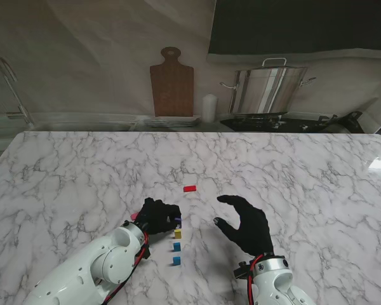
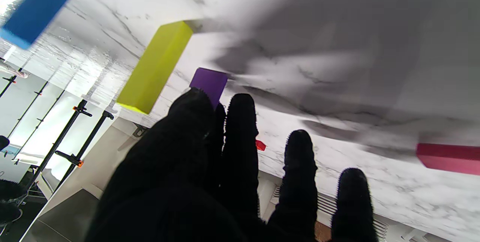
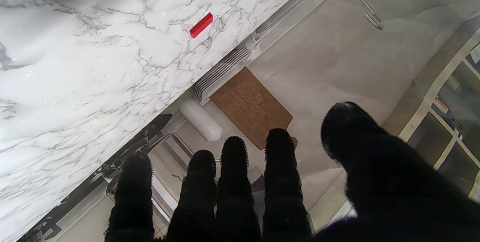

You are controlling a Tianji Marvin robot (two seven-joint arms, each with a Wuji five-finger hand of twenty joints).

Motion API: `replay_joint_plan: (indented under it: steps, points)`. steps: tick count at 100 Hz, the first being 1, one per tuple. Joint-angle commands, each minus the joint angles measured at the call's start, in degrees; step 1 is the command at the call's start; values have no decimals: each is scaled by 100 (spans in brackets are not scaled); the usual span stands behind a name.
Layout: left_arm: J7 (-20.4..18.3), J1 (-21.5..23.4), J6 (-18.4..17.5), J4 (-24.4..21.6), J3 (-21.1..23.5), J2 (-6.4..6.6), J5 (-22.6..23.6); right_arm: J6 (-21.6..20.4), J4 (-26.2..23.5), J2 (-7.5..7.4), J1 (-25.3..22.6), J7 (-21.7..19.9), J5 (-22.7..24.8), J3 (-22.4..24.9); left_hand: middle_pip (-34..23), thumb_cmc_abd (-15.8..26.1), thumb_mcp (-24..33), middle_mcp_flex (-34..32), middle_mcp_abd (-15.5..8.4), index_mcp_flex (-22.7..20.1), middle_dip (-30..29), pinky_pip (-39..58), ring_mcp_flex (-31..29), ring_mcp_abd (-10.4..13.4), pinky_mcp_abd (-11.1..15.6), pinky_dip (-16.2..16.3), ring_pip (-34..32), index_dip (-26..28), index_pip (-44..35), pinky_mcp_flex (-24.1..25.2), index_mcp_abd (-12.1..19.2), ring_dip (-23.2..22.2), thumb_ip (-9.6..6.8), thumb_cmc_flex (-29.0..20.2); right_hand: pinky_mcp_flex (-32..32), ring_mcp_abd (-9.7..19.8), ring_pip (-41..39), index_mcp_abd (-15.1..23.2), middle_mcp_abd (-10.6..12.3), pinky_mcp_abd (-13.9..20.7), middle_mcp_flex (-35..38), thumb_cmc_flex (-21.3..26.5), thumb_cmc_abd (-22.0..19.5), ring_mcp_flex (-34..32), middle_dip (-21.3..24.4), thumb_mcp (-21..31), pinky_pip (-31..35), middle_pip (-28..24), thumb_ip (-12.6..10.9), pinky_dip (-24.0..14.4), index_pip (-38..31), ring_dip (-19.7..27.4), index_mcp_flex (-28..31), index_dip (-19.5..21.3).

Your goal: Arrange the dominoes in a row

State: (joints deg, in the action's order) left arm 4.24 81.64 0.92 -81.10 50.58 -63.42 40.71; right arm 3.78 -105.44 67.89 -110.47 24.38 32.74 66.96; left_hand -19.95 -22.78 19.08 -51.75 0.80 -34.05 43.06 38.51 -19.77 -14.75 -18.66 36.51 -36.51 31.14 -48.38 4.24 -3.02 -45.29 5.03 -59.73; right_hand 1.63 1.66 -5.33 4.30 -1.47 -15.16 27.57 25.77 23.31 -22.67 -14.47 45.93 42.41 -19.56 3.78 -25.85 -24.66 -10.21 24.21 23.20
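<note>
Clearly the left hand (image 1: 157, 215) is beside the purple domino (image 2: 208, 83); right hand (image 1: 246, 223) open. A nudge could topple the yellow domino (image 1: 177, 234).

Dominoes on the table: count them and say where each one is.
6: two blue, yellow and purple in the row at the left hand; pink beside it; red farther off. The hand may hide others.

White marble table (image 1: 305, 165) with grey veins. Near the middle of its near edge there's a short line of standing dominoes running away from me: two blue ones (image 1: 176, 253), then a yellow one (image 1: 178, 234), then a purple one (image 2: 208, 83). A red domino (image 1: 190, 188) lies flat farther in toward the table's centre, well apart from that line. A pink one (image 2: 448, 158) lies to the left of the line.
</note>
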Motion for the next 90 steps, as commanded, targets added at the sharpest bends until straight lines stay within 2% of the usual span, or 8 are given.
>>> replay_joint_plan:
  steps: [1, 24, 32, 47, 60, 76, 84, 90]
  points:
    - [-99, -12, -31, 0, -8, 9, 9, 12, -4, 16, -20, -4, -5, 3, -131, -47, 112, 218, 27, 70, -71, -112, 129, -76, -17, 129, 32, -4, 129, 144, -74, 39, -139, -106, -16, 27, -49, -31, -27, 12, 45, -41, -89, 32, -28, 24, 76, -73, -132, -91, -30, -31, 62, 83]
    - [-159, -20, -46, -19, 4, 25, 27, 21, -11, 17, -18, -3, -5, 3, -427, -93, 136, 604, 107, 94, -324, -262, 272, -123, -10, 188, 94, -98, 568, 153, -185, 52, -128, -36, -10, 21, -54, -34, -24, 9, 47, -35, -76, 29, -30, 35, 87, -77, -130, -98, -27, -36, 58, 82]
    - [-189, -17, -44, -34, 10, 32, 35, 25, -14, 16, -18, -4, -3, 2, -684, -72, 303, 868, 149, 109, -559, -436, 350, -157, 10, 246, 130, 7, 878, 144, -270, 57, -124, 132, -7, 18, -53, -33, -24, 15, 42, -38, -74, 34, -29, 33, 93, -74, -128, -101, -30, -37, 63, 83]
    - [-218, -11, -45, -50, 22, 39, 39, 27, -17, 17, -20, -3, -3, 5, -712, -61, 347, 948, 164, 114, -591, -472, 390, -176, 5, 267, 150, 5, 959, 159, -284, 63, -113, 150, -7, 20, -55, -41, -18, 11, 46, -38, -72, 28, -29, 37, 97, -75, -127, -106, -29, -39, 60, 83]
    - [-193, -18, -64, -35, 17, 34, 42, 30, -18, 17, -21, -1, -1, 3, -746, -120, 251, 928, 146, 42, -547, -491, 381, -180, 5, 326, 137, 240, 644, 157, -61, 56, -92, 24, -9, 22, -53, -38, -17, 10, 44, -41, -77, 32, -29, 38, 98, -75, -127, -107, -28, -39, 59, 83]
    - [-151, -23, -78, -21, 14, 25, 36, 32, -21, 16, -22, -4, 0, 2, -788, -23, 78, 923, 137, 36, -475, -516, 381, -181, 1, 371, 118, 415, 194, 155, 27, 43, -117, 12, -10, 24, -54, -38, -20, 11, 43, -38, -77, 31, -29, 38, 98, -74, -127, -109, -29, -40, 64, 83]
    - [-121, -25, -79, -14, 11, 19, 39, 33, -23, 16, -25, -5, 1, 5, -866, 18, -13, 859, 105, 44, -363, -529, 372, -187, -5, 391, 90, 687, -317, 154, 96, 26, -131, 22, -9, 26, -54, -40, -22, 15, 46, -38, -80, 29, -29, 36, 98, -74, -126, -110, -28, -40, 61, 82]
    - [-99, -28, -84, -7, 9, 15, 40, 31, -24, 16, -25, -5, 0, 6, -858, 39, -88, 780, 79, 83, -227, -517, 359, -177, -3, 429, 66, 664, -653, 155, 148, 16, -147, -18, -5, 19, -54, -39, -16, 14, 47, -39, -80, 31, -29, 34, 99, -74, -126, -111, -29, -40, 63, 83]
